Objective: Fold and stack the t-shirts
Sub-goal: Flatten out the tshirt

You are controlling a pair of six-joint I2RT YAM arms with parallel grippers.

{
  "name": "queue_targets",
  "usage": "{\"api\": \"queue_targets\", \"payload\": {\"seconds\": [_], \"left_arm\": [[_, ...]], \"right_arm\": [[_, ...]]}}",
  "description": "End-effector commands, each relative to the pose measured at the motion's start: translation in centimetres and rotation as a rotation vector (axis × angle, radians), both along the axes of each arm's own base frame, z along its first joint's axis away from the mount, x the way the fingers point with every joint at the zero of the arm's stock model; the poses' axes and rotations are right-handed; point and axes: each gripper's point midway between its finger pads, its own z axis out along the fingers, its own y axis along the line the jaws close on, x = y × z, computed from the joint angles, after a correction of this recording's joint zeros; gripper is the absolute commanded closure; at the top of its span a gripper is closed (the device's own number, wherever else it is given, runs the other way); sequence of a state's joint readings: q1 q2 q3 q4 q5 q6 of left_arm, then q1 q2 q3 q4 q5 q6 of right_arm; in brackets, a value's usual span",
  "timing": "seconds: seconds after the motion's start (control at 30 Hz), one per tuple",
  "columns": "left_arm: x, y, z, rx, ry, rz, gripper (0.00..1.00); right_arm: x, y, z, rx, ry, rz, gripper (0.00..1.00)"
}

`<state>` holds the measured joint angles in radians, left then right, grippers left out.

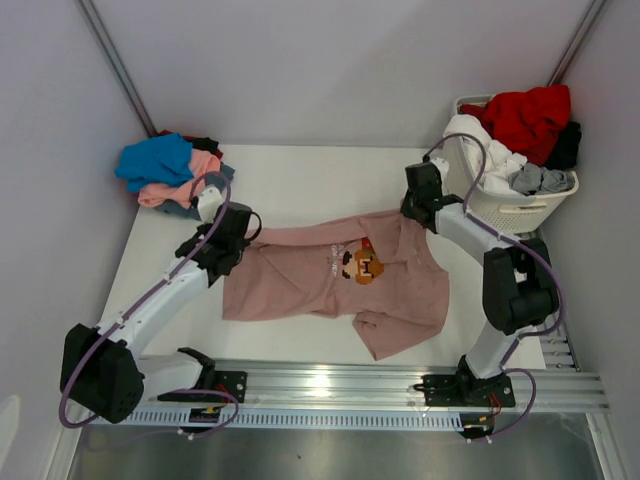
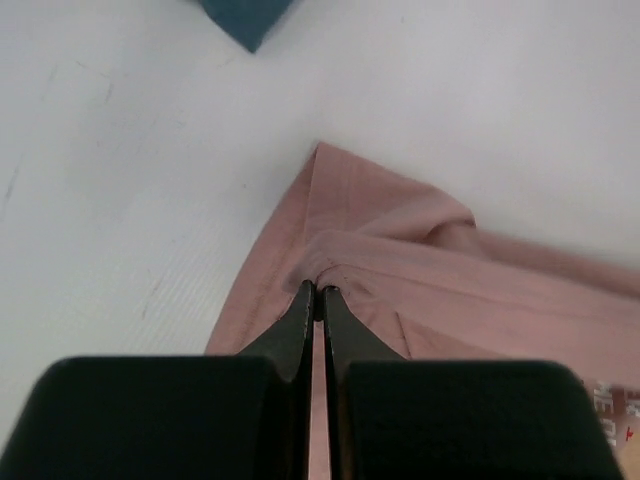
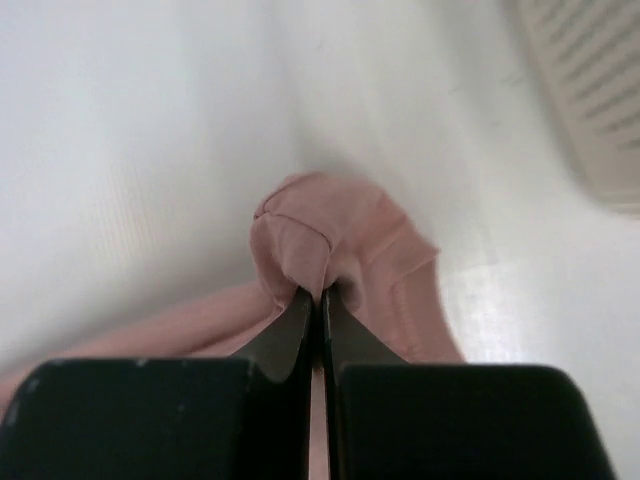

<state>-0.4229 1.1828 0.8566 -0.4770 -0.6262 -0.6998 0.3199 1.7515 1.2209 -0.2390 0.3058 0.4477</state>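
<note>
While each wrist camera looks down along its own black fingers, you get only a small patch of the dusty-pink t-shirt (image 1: pixel 335 285) there, and the frame edges cut off the rest. From overhead, the shirt lies spread across the middle of the white table (image 1: pixel 300 180). Its far edge runs in a line between the two arms, which cover the spots they hold.

The whitish chest text beside the brown-orange cartoon (image 1: pixel 365 265) is too small to read from above. A few white letters show in the lower right corner of the left wrist view, cropped and not legible.

The left gripper (image 2: pixel 318 292) has its fingers pressed together on a bunched fold of pink cloth near a corner of the shirt. The right gripper (image 3: pixel 314 295) is likewise clamped tight on a rounded lump of the same shirt.

In the upper left of the overhead frame a pile of tees (image 1: pixel 170 172) sits on the table, blue and salmon on top, the lower ones mostly hidden. In the upper right the white slatted basket (image 1: pixel 510 205) holds heaped garments (image 1: pixel 525 118), red, white and grey, too tangled for you to count
</note>
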Motion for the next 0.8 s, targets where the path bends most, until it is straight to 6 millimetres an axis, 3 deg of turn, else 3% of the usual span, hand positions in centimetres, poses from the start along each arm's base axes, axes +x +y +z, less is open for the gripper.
{"api": "queue_targets", "payload": {"seconds": [0.0, 0.03, 0.07, 0.1, 0.13, 0.17, 0.2, 0.27, 0.3, 0.33, 0.43, 0.6, 0.73, 0.77], "left_arm": [[1.3, 3.5, 6.6, 0.048, -0.157, 0.097, 0.99], [1.3, 4.4, 7.0, 0.042, -0.165, 0.115, 0.99], [1.2, 7.1, 7.6, 0.034, -0.178, 0.186, 0.99], [1.0, 8.2, 9.2, 0.0, -0.221, 0.203, 0.99], [0.8, 9.4, 9.9, -0.017, -0.245, 0.227, 0.99], [0.4, 11.7, 10.8, -0.023, -0.273, 0.286, 0.99], [0.3, 12.5, 13.2, -0.014, -0.325, 0.3, 1.0], [0.0, 13.8, 14.5, 0.062, -0.303, 0.329, 1.0], [0.0, 13.9, 14.5, 0.07, -0.299, 0.325, 0.99], [0.2, 13.8, 15.5, 0.065, -0.321, 0.323, 1.0], [0.7, 13.0, 15.9, 0.037, -0.341, 0.276, 1.0], [0.8, 13.1, 16.9, 0.082, -0.351, 0.241, 1.0], [1.4, 12.3, 20.3, 0.107, -0.411, 0.156, 1.0], [1.9, 11.1, 21.7, 0.112, -0.431, 0.06, 1.0]], "right_arm": [[0.7, -6.3, 9.8, -0.112, -0.208, -0.201, 1.0], [0.3, -7.6, 10.9, -0.13, -0.23, -0.244, 1.0], [-0.2, -9.1, 11.8, -0.146, -0.249, -0.29, 1.0], [-0.8, -11.9, 12.8, -0.172, -0.266, -0.376, 1.0], [-1.7, -13.3, 14.8, -0.161, -0.312, -0.422, 1.0], [-2.3, -14.6, 15.5, -0.148, -0.333, -0.474, 1.0], [-3.1, -16.8, 16.4, -0.15, -0.357, -0.543, 1.0], [-5.0, -18.4, 19.9, -0.106, -0.462, -0.614, 1.0], [-4.9, -18.4, 20.0, -0.102, -0.471, -0.616, 1.0], [-5.2, -18.1, 21.8, -0.073, -0.525, -0.597, 1.0], [-5.1, -16.8, 23.5, -0.019, -0.575, -0.524, 1.0], [-6.2, -16.8, 26.5, -0.016, -0.649, -0.502, 1.0], [-6.8, -15.8, 31.3, 0.013, -0.757, -0.423, 1.0], [-6.9, -15.4, 32.5, 0.025, -0.786, -0.399, 1.0]]}}
